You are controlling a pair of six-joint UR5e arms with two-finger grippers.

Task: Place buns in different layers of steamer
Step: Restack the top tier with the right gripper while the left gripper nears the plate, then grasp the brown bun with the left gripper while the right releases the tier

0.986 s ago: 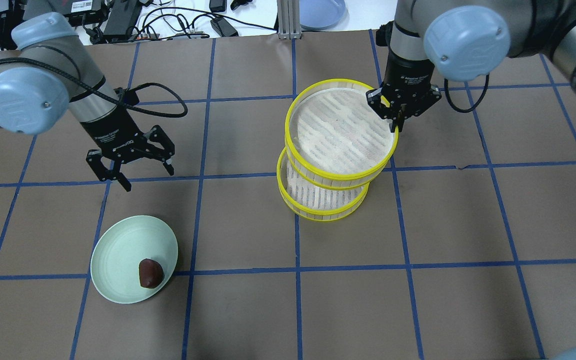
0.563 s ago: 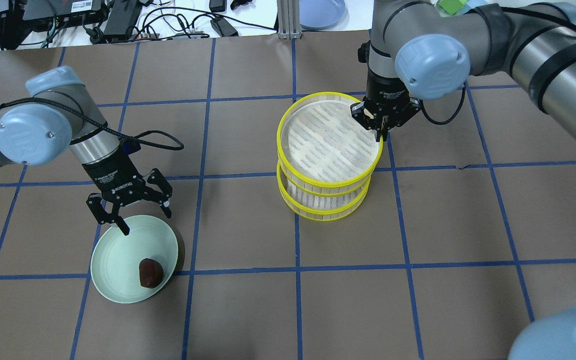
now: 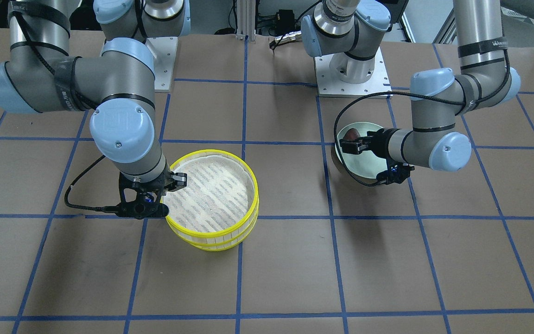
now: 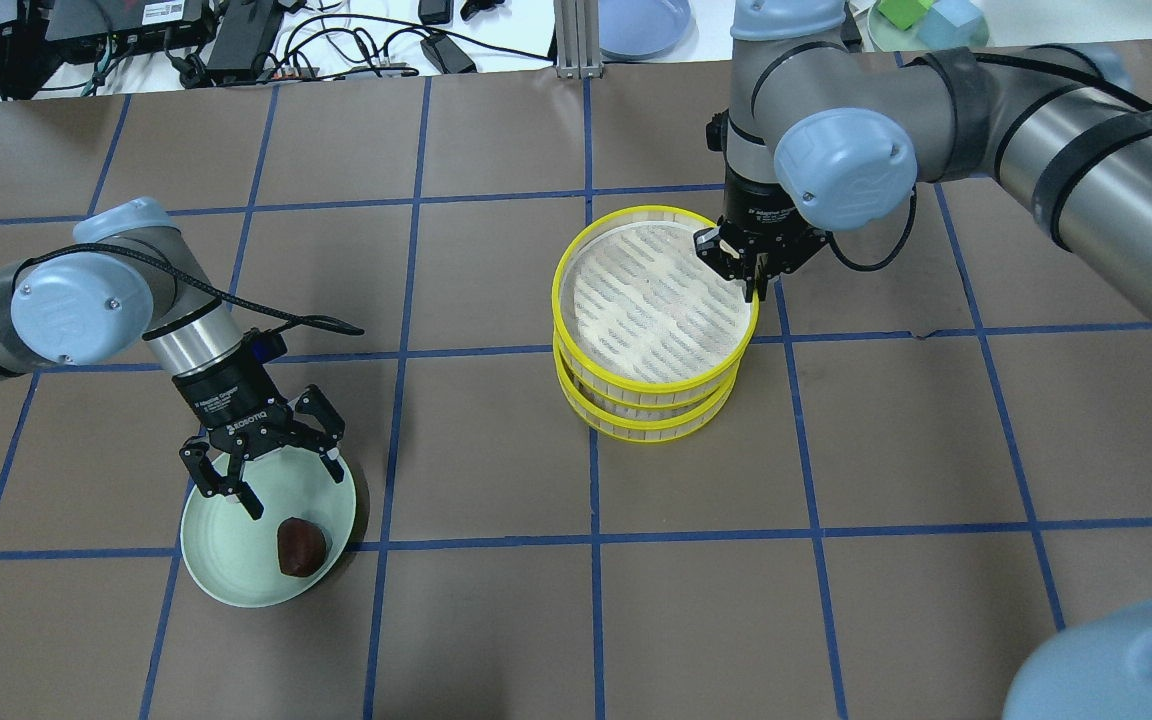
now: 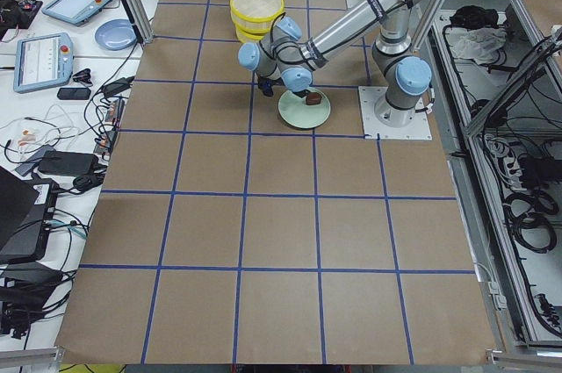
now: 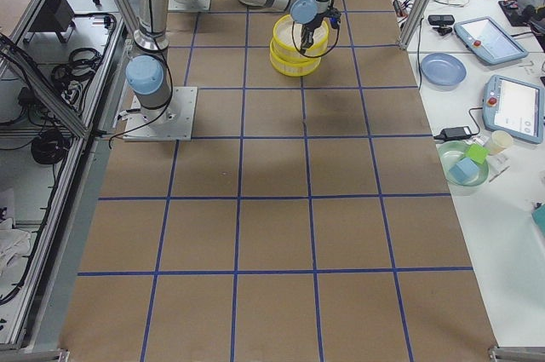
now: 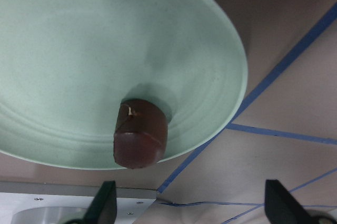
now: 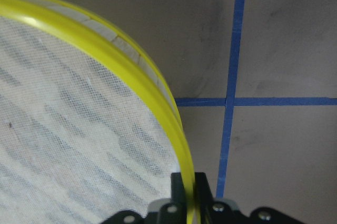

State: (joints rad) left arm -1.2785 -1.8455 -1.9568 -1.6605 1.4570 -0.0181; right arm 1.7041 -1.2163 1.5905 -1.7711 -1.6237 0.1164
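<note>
The two steamer layers stand stacked on the brown table (image 4: pixel 836 600), the upper layer (image 4: pixel 636 300) almost squarely over the lower layer (image 4: pixel 651 428), though I can't say whether it rests fully on it. The upper layer's white cloth bottom is bare. The right gripper (image 4: pixel 754 285) is at the stack's far right edge, pointing straight down. Its fingers are pinched close together on the upper layer's yellow rim, one inside the wall and one outside, as the right wrist view shows plainly. Well away from the stack, toward the robot's left and nearer the robot, lies a pale green plate (image 4: pixel 226 560). The dark reddish-brown bun (image 4: pixel 301 546) sits on that plate, close to the edge on the stack's side. The left gripper (image 4: pixel 296 495) hangs over the plate with its fingers spread wide and nothing between them. It is still well above the bun without touching it.
</note>
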